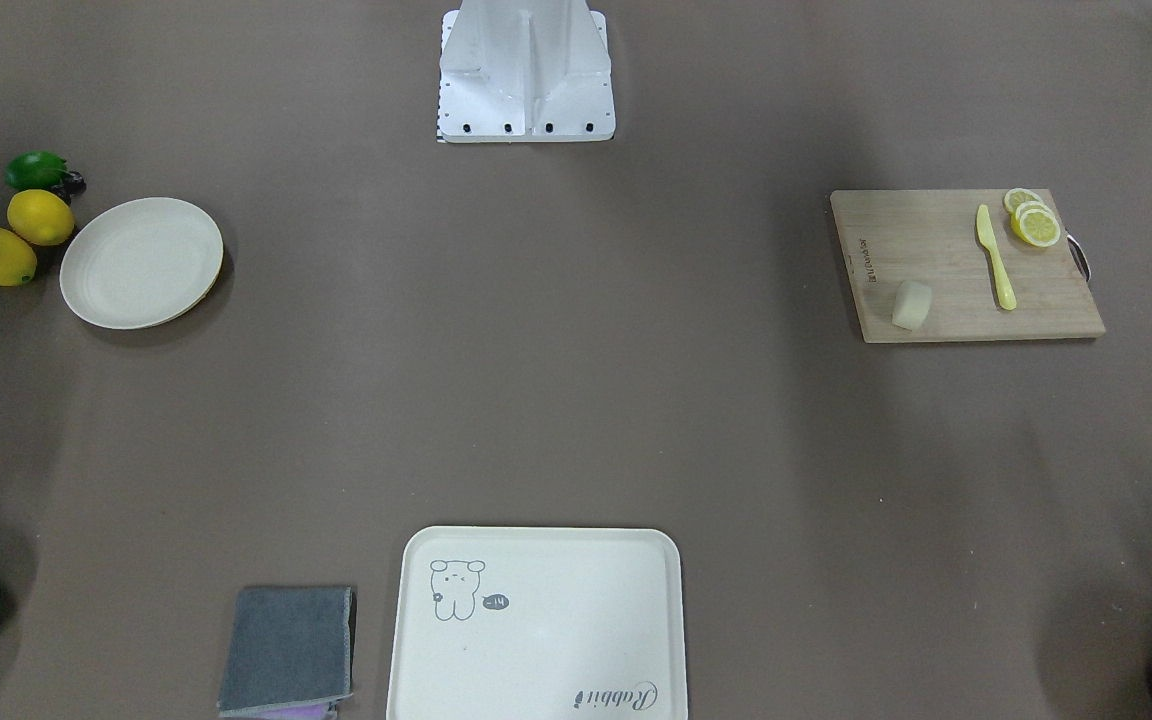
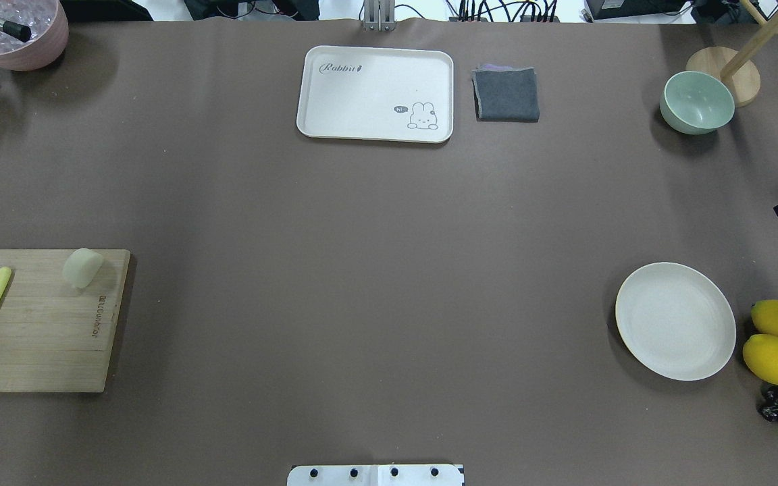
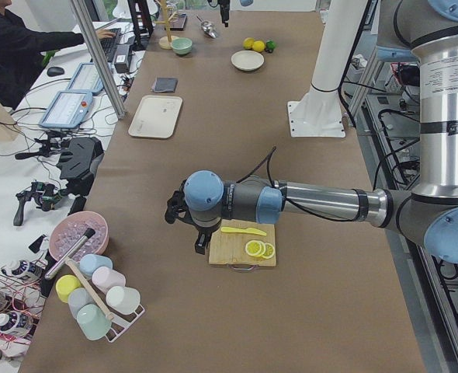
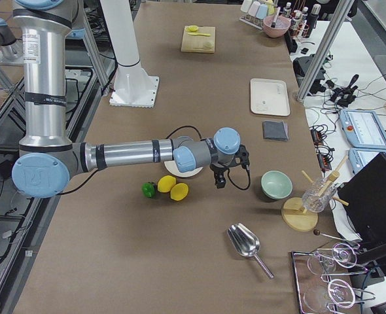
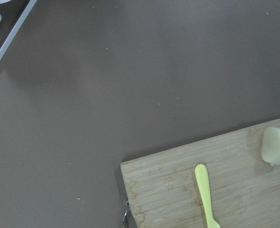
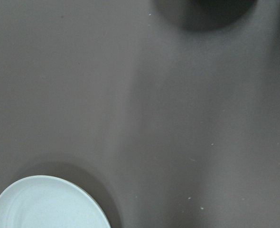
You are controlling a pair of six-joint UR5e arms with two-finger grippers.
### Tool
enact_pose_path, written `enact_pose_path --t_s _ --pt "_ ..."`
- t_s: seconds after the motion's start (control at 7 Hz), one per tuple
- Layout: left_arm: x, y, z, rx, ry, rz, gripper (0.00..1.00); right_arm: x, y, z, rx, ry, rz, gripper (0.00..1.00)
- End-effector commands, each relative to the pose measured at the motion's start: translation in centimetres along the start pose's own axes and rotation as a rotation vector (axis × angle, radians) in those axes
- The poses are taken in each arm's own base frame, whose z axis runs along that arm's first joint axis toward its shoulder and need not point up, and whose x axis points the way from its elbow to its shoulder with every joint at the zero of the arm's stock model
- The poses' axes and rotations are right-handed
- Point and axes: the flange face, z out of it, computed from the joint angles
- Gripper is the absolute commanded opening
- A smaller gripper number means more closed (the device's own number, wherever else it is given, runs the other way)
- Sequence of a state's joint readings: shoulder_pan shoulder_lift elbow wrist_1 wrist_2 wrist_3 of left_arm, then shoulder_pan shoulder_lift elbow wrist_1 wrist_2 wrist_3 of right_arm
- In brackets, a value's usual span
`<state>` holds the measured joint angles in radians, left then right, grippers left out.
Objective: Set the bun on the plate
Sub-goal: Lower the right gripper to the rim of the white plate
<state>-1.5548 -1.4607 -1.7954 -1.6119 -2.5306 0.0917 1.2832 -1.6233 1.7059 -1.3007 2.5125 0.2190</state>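
left gripper [image 3: 202,239] hangs over the far edge of the cutting board [image 1: 946,250]. it's wide open. same goes for the right gripper [image 4: 219,179], which is near the plate [image 2: 675,320]. neither looks to be holding anything.

the bun [image 1: 912,304] sits near a corner of the board, a little apart from the yellow knife [image 1: 994,256]. the plate is at the opposite end of the table, just beside two lemons [image 2: 772,358].

my worries:
- the bun looks soft and rounded, so an off-centre pinch could roll it off the board or squash it.
- it's a long carry, maybe a handover, and a loose hold could drop it mid-table.
- a release too near the rim could tip it toward the lemons.
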Motion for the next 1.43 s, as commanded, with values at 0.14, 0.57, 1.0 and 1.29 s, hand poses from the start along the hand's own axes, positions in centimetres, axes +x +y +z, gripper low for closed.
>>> enact_pose_path --t_s 0.14,0.57,1.0,1.29 --pt "3.4 -1.6 0.7 0.037 -0.024 -0.017 0.98 -4.6 1.9 5.9 -0.054 -0.031 -0.020 0.93" --pt "5.6 -2.0 3.0 0.008 -0.006 -0.001 0.98 -5.1 2.4 8.4 -0.084 0.012 -0.031 1.00" --pt "7.1 -2.1 5.5 0.030 0.011 -0.025 0.98 -6.6 3.6 12.5 -0.147 0.056 -0.081 0.88" --pt "7.3 -2.1 5.7 0.026 0.012 -0.030 0.98 -6.8 4.4 14.9 -0.196 0.063 -0.093 0.66"
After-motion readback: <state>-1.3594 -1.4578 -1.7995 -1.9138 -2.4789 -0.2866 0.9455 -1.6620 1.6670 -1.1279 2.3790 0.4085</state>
